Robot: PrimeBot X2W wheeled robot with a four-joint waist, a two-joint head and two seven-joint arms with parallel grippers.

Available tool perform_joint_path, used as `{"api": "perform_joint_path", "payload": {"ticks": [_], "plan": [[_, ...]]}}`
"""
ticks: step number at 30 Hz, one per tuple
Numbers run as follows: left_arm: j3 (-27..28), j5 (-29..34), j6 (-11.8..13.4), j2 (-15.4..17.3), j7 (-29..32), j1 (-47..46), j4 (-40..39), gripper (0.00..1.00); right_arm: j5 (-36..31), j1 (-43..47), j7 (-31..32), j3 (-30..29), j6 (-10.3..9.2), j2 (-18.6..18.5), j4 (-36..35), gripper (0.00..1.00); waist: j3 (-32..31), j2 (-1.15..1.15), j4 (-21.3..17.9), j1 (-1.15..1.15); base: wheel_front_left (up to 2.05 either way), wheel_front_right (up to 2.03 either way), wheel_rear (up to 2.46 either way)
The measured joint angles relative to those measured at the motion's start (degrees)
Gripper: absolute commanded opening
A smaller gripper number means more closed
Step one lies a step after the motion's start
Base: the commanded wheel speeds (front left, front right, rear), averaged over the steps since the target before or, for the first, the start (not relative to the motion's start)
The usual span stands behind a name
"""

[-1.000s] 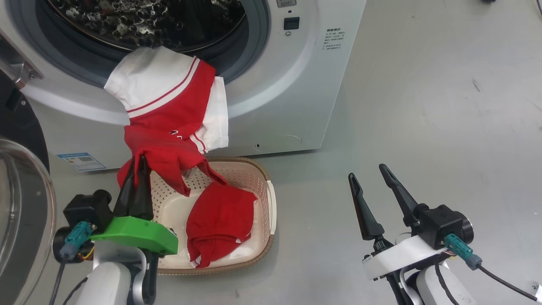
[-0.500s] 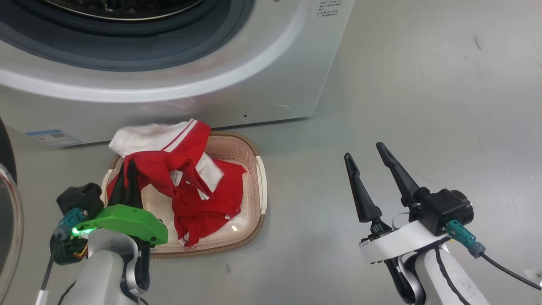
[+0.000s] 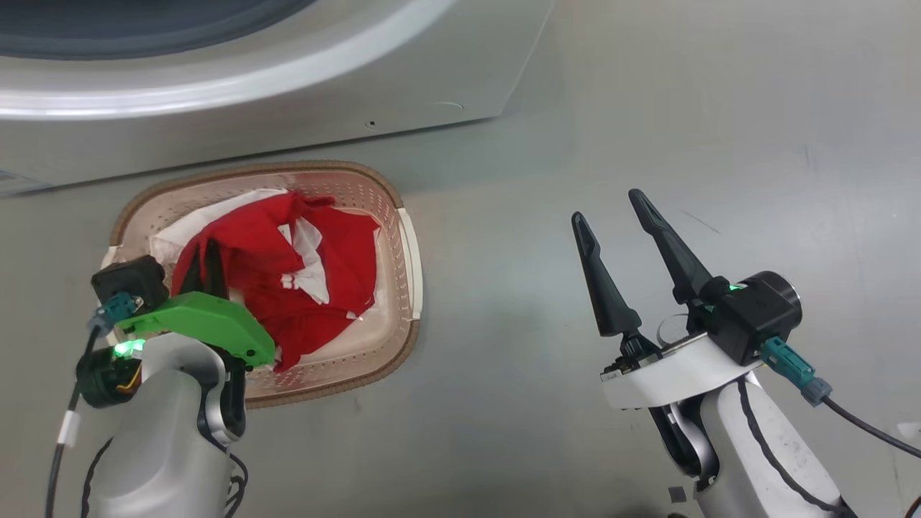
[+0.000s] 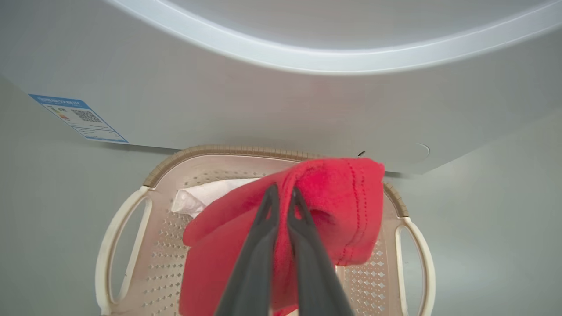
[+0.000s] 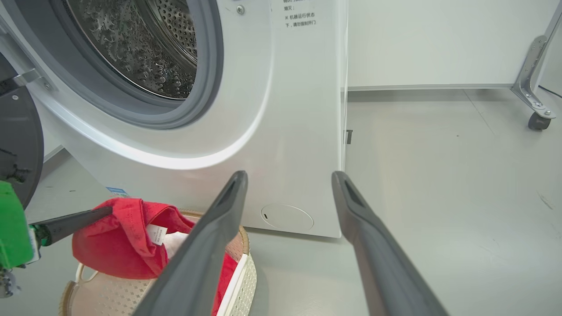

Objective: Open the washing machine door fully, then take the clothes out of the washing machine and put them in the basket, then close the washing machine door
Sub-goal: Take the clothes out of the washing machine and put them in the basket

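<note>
The clothes [image 4: 351, 193] are soft red cloth with a stitched hem. The basket [image 4: 169, 250] is smooth cream plastic, perforated, its rim [image 4: 246, 150] brown and woven-looking. The washing machine [image 5: 290, 109] is glossy white, its drum [image 5: 145, 48] shiny dimpled steel, its seal [image 5: 210, 66] matt grey rubber. The floor [image 3: 647, 108] is smooth, dull grey.

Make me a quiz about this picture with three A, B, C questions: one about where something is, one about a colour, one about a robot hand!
1. Where does the basket stand? A. On the floor in front of the washing machine. B. On the machine. C. In the drum.
2. What colour is the cloth pinched by the left gripper? A. Blue. B. Red. C. Yellow.
3. How is the right gripper? A. Shut on cloth. B. Shut on a handle. C. Open and empty.
1 A: it sits on the floor below the machine's front. 2 B: red fabric bunches around the shut gripper. 3 C: its jaws stand apart, nothing between.
</note>
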Motion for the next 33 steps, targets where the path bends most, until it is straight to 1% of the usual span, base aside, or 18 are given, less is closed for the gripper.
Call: {"api": "perform_joint_path", "payload": {"ticks": [6,9,12,14,17,23,25,26,27,28,29,30,31,33], "plan": [[0.45,-0.71,-0.15,0.04,0.51,-3.82,4.97,0.00,0.14,-2.38,0.00,0.20,0.01,-0.01,-0.37,1.00,4.23,0.00,-1.78,0.00,0.00,0.00,0.00],[0.27,-0.71,-0.65,0.05,1.11,-5.34,7.56,0.00,0.18,-3.16,0.00,0.16,0.03,-0.01,-0.40,1.00,5.98,0.00,-2.64,0.00,0.00,0.00,0.00],[0.35,-0.92,-0.93,0.09,1.44,-6.44,10.06,0.00,0.20,-3.92,0.00,0.32,0.44,0.00,-0.36,1.00,7.42,0.00,-3.41,0.00,0.00,0.00,0.00],[0.38,-1.41,-1.43,0.09,1.48,-6.97,11.91,0.00,0.37,-4.31,0.00,0.33,0.44,0.00,-0.20,1.00,8.12,0.00,-3.91,0.00,0.00,0.00,0.00],[1.43,-2.60,-1.52,0.02,1.44,-7.57,14.04,0.00,1.08,-4.73,0.00,0.34,0.44,0.00,0.01,1.00,8.73,0.00,-4.50,0.00,0.00,0.00,0.00],[1.60,-2.70,-1.99,0.02,0.78,-9.04,17.33,0.00,1.74,-4.84,0.00,0.53,0.46,0.00,0.56,1.00,8.81,0.00,-4.85,0.00,0.00,0.00,0.00],[1.59,-2.71,-2.19,0.02,0.23,-9.37,18.56,0.31,1.83,-4.98,0.00,0.60,0.49,0.00,0.90,1.00,8.61,0.00,-4.84,0.00,0.00,0.00,0.00],[1.36,-2.69,-2.61,0.02,0.14,-9.39,19.24,0.43,1.93,-5.06,0.00,0.67,0.49,0.00,1.10,1.00,8.43,0.00,-4.84,0.00,0.00,0.00,0.00],[1.23,-2.68,-2.65,0.02,0.07,-9.40,19.94,0.43,1.97,-5.10,0.00,0.69,0.49,0.00,1.18,1.00,8.22,0.00,-4.82,0.00,0.00,0.00,0.00],[0.97,-2.61,-2.67,-0.01,-0.13,-9.40,20.52,0.59,1.97,-5.10,0.00,0.66,0.49,0.00,1.21,1.00,8.01,0.00,-4.79,0.00,0.00,0.00,0.00],[0.75,-2.60,-2.68,0.00,-0.13,-9.40,20.93,0.84,1.97,-5.11,0.00,0.64,0.49,0.00,1.24,1.00,7.80,0.00,-4.74,0.00,0.00,0.00,0.00],[0.45,-2.48,-2.68,-0.01,-0.63,-9.43,21.41,0.96,1.98,-5.13,0.00,0.62,0.49,0.00,1.32,1.00,7.58,0.00,-4.68,0.00,0.00,0.00,0.00],[0.45,-2.48,-2.68,-0.01,-0.63,-9.43,21.41,1.00,1.98,-5.13,0.00,0.62,0.49,0.00,1.32,1.00,7.58,0.00,-4.68,0.00,0.00,0.00,0.00],[0.04,-1.94,-2.74,-0.01,-1.51,-9.45,22.08,1.00,1.99,-5.13,0.00,0.57,0.49,0.00,1.47,1.00,7.13,0.00,-4.54,0.00,0.00,0.00,0.00]]}}
